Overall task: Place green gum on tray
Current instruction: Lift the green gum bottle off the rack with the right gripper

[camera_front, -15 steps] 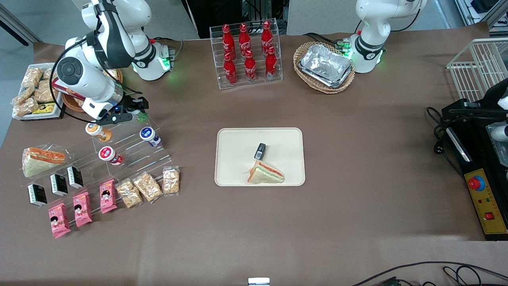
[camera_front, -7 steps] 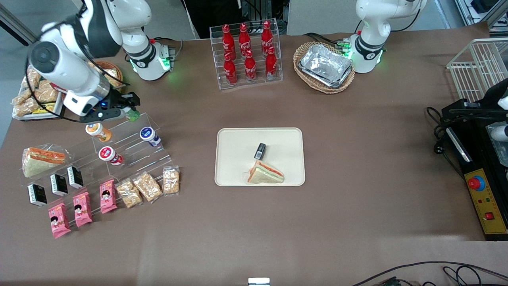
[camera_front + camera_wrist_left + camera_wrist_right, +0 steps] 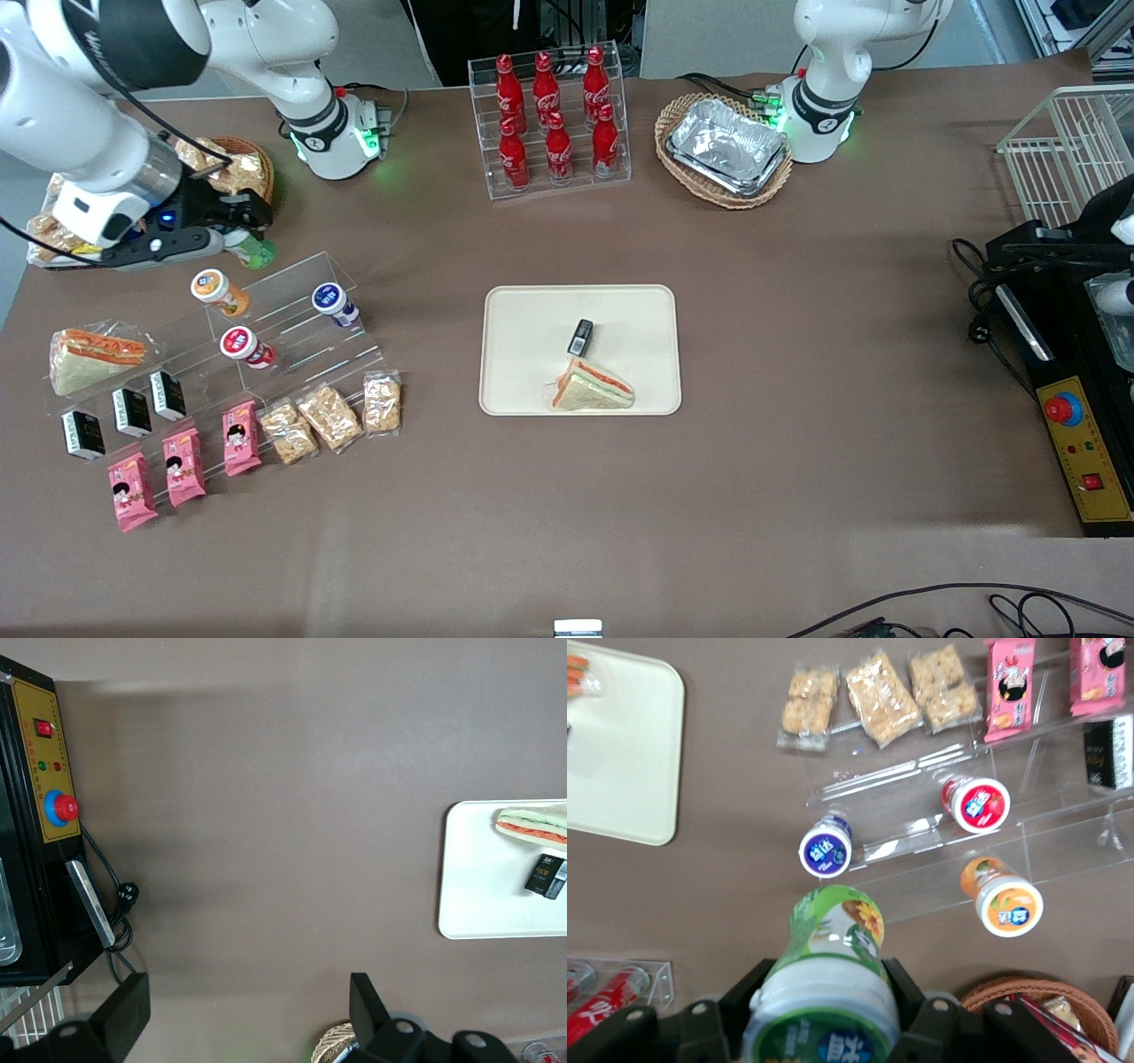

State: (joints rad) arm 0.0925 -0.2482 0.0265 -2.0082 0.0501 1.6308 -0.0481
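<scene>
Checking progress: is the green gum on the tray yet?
No, the tool holds the green gum above the table, apart from the tray.

- The brown table (image 3: 797,461) holds the cream tray (image 3: 523,381) in its middle.
- A clear stepped rack (image 3: 292,341) sits toward the working arm's end.
- The gripper (image 3: 232,237) hangs above the table, squeezing the green gum (image 3: 252,255).

light: even, bright, overhead | shadows: soft, faint on the brown table (image 3: 797,354) | glare: pale sheen patches on table nearest the front camera; sparkle on foil tray (image 3: 728,143) | green LED glow at arm bases | blur: green gum (image 3: 826,988) in the gripper (image 3: 824,1010) close and soft; cream tray (image 3: 620,753) slightly washed out
</scene>
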